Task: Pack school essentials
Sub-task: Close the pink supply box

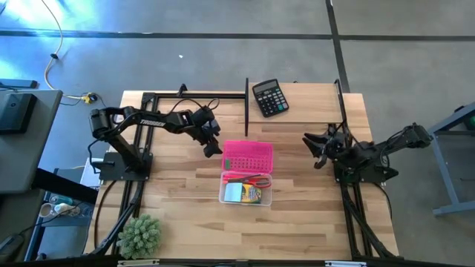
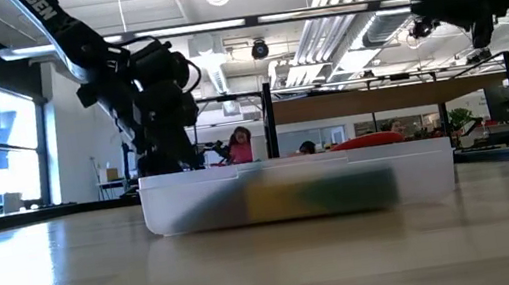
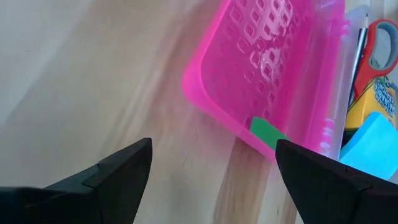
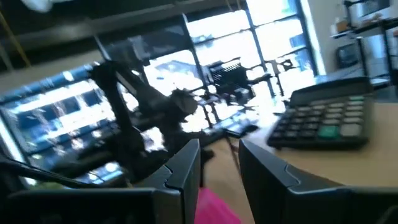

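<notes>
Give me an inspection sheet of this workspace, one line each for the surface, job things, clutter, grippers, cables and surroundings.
Surface: wooden table, no spills seen.
Job things: clear case at centre holds scissors, crayon box and blue note pad; its pink lid lies open, a small green piece at its edge.
Clutter: calculator at the far edge; spiky green ball at the near left corner.
Grippers: left gripper at the lid's left edge, jaws open, empty; right gripper right of the case, jaws narrowly apart, nothing held.
Cables: white cable on the floor, far left.
Surroundings: grey floor; open office behind.
</notes>
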Tool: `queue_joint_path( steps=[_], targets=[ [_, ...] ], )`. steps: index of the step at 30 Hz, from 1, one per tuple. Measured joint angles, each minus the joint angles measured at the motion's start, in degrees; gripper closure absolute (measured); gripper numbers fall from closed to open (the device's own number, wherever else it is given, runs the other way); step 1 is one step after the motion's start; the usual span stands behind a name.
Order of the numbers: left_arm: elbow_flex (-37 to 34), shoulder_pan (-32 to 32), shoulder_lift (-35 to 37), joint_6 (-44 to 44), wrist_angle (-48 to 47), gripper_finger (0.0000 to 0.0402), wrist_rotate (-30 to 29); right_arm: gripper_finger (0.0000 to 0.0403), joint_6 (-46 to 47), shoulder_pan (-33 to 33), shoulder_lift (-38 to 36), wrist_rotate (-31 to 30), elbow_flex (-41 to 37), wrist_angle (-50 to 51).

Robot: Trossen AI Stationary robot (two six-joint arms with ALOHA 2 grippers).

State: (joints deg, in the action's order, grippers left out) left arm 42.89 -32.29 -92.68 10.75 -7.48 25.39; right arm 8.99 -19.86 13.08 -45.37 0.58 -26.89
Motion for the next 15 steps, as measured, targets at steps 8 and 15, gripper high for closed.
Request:
queue_joint_path(
  steps=[8,15],
  targets=[
    [0.0,0.0,0.0,0.3,-0.1,0.0072,0.1,0.0300,1.3,0.0,0.0,3.4,0.0,-10.5],
    [0.0,0.1,0.0,1.5,-0.1,0.0072,0.1,0.0300,0.4,0.0,0.1,12.0,1.1,-14.0]
  ],
)
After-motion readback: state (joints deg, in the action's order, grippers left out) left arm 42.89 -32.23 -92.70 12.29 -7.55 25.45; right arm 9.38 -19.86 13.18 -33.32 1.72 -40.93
